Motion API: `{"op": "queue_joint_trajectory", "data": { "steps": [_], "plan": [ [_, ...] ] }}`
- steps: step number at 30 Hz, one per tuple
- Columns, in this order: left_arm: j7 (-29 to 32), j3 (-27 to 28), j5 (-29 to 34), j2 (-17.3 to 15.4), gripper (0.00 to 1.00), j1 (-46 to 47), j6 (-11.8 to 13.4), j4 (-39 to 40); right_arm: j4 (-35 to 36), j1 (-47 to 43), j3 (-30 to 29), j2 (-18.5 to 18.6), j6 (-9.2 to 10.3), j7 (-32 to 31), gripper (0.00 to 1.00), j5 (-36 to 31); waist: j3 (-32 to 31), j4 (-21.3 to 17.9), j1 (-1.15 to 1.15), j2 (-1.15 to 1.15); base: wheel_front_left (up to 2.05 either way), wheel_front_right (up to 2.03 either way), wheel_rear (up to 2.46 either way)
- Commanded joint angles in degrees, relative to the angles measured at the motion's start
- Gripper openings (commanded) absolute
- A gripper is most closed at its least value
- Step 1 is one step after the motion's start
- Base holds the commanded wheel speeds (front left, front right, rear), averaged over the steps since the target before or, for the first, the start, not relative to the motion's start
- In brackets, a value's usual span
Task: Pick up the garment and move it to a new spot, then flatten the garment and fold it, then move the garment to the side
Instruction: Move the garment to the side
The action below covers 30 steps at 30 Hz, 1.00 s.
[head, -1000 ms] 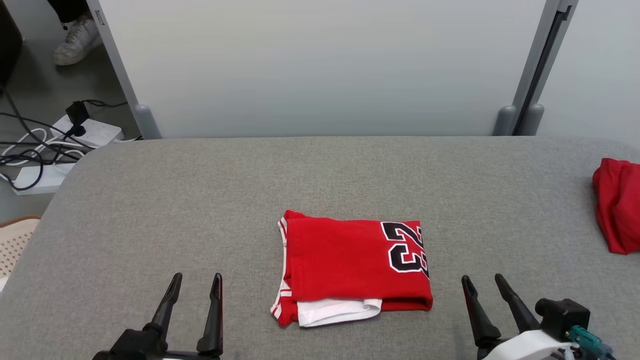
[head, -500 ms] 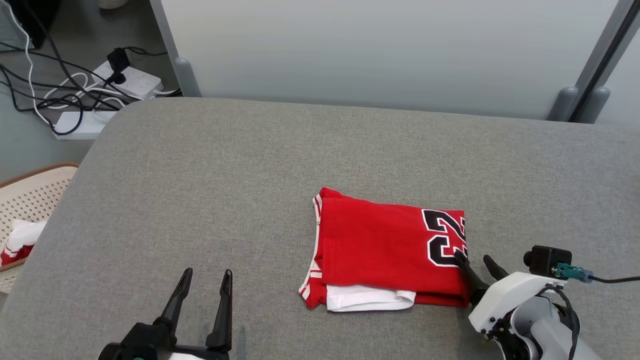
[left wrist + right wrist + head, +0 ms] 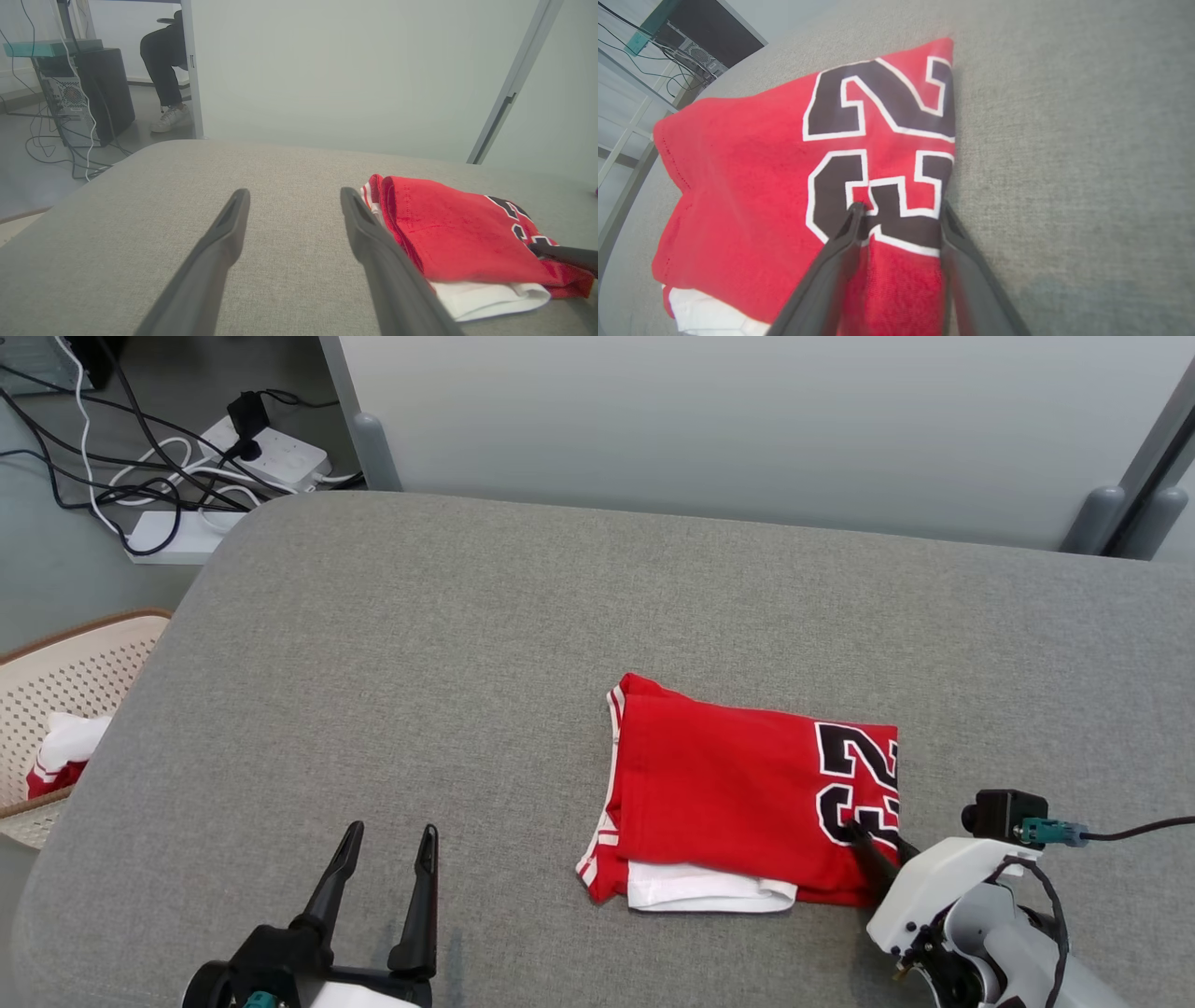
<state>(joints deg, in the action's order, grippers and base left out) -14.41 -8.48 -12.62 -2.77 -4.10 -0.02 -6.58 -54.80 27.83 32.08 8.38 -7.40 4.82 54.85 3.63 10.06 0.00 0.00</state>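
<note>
Right of centre on the grey surface [image 3: 448,644] lies the folded red garment [image 3: 728,793], its black number toward the frame's right and a white layer showing along its lower edge. At lower right, the right pincer [image 3: 875,845] stands with jaws apart astride the garment's right edge, one finger on the number, the other beside the fold. At lower left, the left pincer [image 3: 392,831] is spread wide and holds nothing, well apart from the garment.

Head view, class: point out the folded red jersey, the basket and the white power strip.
folded red jersey [image 3: 728,793], head view, plain red middle of its top layer.
basket [image 3: 84,677], head view, its perforated inner wall.
white power strip [image 3: 289,455], head view, its flat top face.
</note>
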Motion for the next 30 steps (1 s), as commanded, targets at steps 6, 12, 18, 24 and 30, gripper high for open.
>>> {"op": "queue_joint_trajectory", "data": {
  "steps": [6,12,18,24,30],
  "plan": [
    [-0.6,1.8,0.1,-0.1,1.0,3.0,-0.2,1.2,1.7,1.9,7.1,2.4,-0.09,3.9,0.0,-0.4,-0.4,-0.1,0.0,0.0,0.0,0.0,0.0],
    [-0.6,1.5,-0.1,-0.1,1.0,2.7,0.0,1.3,1.1,3.6,11.1,3.7,-0.09,8.4,0.0,-1.1,-1.3,-0.7,0.0,0.0,0.0,0.0,0.0],
    [-0.6,1.6,-0.1,-0.1,1.0,2.3,-0.2,1.5,0.5,4.8,11.8,4.6,-0.09,10.0,0.0,-3.8,-1.4,-2.8,0.0,0.0,0.0,0.0,0.0],
    [-0.6,1.7,0.0,-0.1,1.0,2.8,-0.3,1.8,1.6,5.0,10.3,4.7,-0.09,10.2,0.0,-5.6,-1.1,-5.3,0.0,0.0,0.0,0.0,0.0],
    [-0.6,1.8,0.3,-0.1,1.0,3.4,-0.4,2.2,3.2,3.9,7.5,4.1,-0.09,10.2,0.0,-8.1,-0.6,-9.4,0.0,0.0,0.0,0.0,0.0]
  ]
}}
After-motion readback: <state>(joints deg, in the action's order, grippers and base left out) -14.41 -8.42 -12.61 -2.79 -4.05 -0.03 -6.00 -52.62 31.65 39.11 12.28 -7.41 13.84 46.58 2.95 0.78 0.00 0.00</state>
